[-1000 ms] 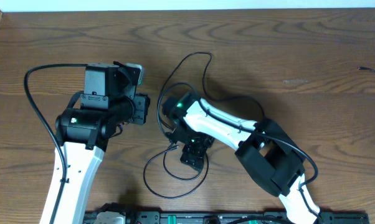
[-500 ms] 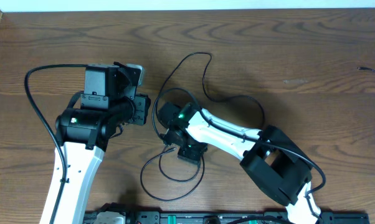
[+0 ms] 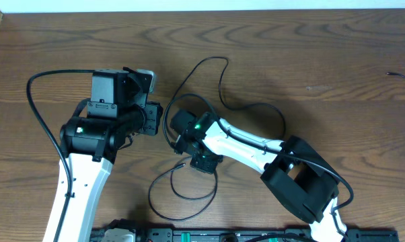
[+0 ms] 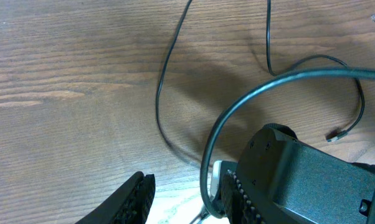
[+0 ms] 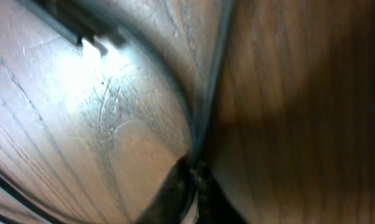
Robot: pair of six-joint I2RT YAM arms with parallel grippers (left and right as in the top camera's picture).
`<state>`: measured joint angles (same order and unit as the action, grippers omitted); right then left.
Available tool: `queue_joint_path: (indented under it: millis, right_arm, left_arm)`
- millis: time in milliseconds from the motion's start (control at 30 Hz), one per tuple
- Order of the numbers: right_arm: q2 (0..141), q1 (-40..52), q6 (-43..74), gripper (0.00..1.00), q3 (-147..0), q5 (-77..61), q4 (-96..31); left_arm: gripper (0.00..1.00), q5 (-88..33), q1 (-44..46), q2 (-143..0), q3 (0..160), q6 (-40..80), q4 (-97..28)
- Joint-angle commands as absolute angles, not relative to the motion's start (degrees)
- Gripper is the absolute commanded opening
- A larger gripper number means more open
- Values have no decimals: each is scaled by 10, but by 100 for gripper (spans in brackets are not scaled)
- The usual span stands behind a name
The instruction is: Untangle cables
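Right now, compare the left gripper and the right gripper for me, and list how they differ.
The right gripper is shut on a thin black cable. The left gripper is partly open and holds nothing. The right gripper sits among the loops in the middle of the table, while the left gripper sits at their left edge. Both are black and close to the same tangle.

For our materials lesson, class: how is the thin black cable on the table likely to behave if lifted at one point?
Probably floppy: the thin black cable lies in loose curves, so it would likely droop either side of the right tool, which looks closed on it. Probably light, being so thin. Its loops may drag and snag.
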<state>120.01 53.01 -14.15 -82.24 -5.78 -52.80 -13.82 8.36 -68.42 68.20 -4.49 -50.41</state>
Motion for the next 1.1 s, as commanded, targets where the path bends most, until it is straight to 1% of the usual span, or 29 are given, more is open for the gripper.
queue_joint_path:
  millis: [0,167,333,433,600,867,1000,1067]
  right_arm:
    - [1267,535,-140,1,-783,-79,-515]
    - [1267,535,-132,1,-783,-78,-502]
    - [1267,532,-100,1,-790,-53,-501]
    - [1267,521,-75,1,-810,-22,-504]
    - [1267,495,-72,1,-862,15,-513]
    - [1267,419,-71,1,-978,132,-536]
    - [1267,363,-48,1,-1051,138,-557]
    - [1267,331,-36,1,-1086,120,-561]
  left_arm:
    - [41,-145,82,-683,692,-43,-505]
    - [41,-145,82,-683,692,-43,-505]
    - [41,-145,82,-683,692,-44,-505]
    - [41,-145,82,-684,692,-44,-505]
    - [41,-145,82,-684,692,-44,-505]
    - [41,-145,82,-684,692,-44,-505]
    - [42,-145,82,-684,692,-44,-505]
    - [42,-145,82,-684,692,-44,-505]
